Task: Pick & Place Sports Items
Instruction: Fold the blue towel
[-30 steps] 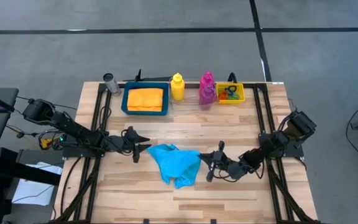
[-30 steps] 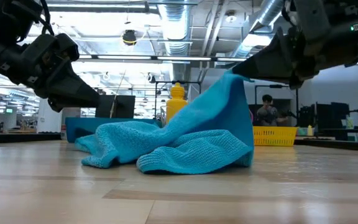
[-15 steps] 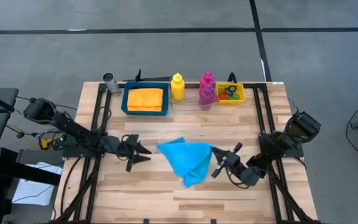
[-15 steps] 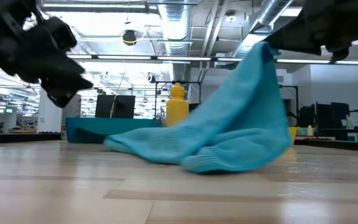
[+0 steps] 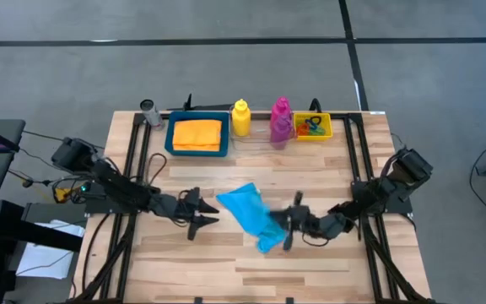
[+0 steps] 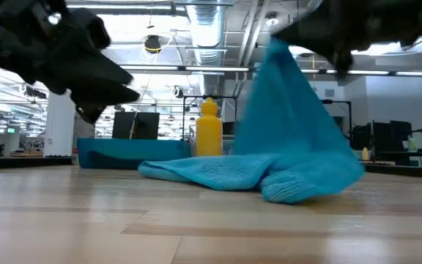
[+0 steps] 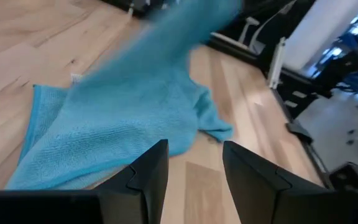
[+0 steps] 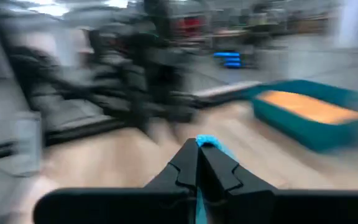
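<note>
The cyan cloth (image 5: 245, 207) lies mid-table with one end raised; its lower folds (image 6: 269, 172) rest on the wood. My right gripper (image 5: 282, 226) is shut on the raised end, at the cloth's right side. My left gripper (image 5: 209, 218) stands open just left of the cloth, a little above the table, touching nothing; the left wrist view shows the cloth (image 7: 117, 118) ahead of its fingers. At the far edge stand the yellow bottle (image 5: 240, 118), the magenta bottle (image 5: 281, 110) and the purple bottle (image 5: 278, 132). The orange cloth (image 5: 197, 134) lies in the blue tray (image 5: 170, 139). My right gripper pinches a bunched edge of the cyan cloth (image 8: 206, 142) between its two fingertips. The fingers come nearly level from the table's right side. The held end (image 6: 277, 55) is lifted high, and the cloth slopes down from it to the folds on the table.
A small yellow bin (image 5: 312, 127) with coloured rings stands at the far right, beside the bottles. A grey cylinder (image 5: 148, 110) stands at the far left corner. Bare wood lies along the near edge.
My right gripper has raised the cloth's end, swinging toward the right edge and back. The cloth has been drawn up and gathered narrower, and its left part has slid to the right along the table. My left gripper has moved right, toward the cloth, still open.
</note>
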`<state>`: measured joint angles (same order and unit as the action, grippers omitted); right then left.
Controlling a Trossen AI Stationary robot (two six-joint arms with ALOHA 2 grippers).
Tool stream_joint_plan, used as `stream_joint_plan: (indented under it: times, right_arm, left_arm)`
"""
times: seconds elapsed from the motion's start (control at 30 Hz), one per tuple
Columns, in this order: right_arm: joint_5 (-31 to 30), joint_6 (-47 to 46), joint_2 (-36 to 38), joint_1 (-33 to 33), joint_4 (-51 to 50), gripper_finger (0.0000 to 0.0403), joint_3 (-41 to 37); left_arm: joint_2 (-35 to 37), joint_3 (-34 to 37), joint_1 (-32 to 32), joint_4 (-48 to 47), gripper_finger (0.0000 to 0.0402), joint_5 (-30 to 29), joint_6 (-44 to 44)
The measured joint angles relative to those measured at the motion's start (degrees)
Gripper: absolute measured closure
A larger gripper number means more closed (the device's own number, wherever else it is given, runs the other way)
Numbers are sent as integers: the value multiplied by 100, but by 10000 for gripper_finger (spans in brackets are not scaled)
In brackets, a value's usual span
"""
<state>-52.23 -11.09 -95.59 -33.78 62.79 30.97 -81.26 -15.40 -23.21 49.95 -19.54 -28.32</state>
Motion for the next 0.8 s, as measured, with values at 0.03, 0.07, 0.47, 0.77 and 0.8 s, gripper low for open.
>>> stream_joint_plan:
  times: [0.03,0.07,0.47,0.77,0.8]
  right_arm:
    - [246,6,3,59,-32,403,112]
    - [20,-118,22,77,-175,403,222]
    - [-3439,-1653,2,-279,-2170,403,618]
    - [-3051,-1575,4,-241,-2346,403,618]
    - [-3049,-1574,4,-249,-2348,403,618]
  left_arm:
    - [-163,-104,29,-1,253,1,0]
    - [-296,-193,56,-2,253,1,0]
    - [-1573,-1243,61,5,253,110,341]
    - [-2772,-2335,-289,-2,253,-361,3018]
    - [-2893,-2440,-313,-28,253,-537,3391]
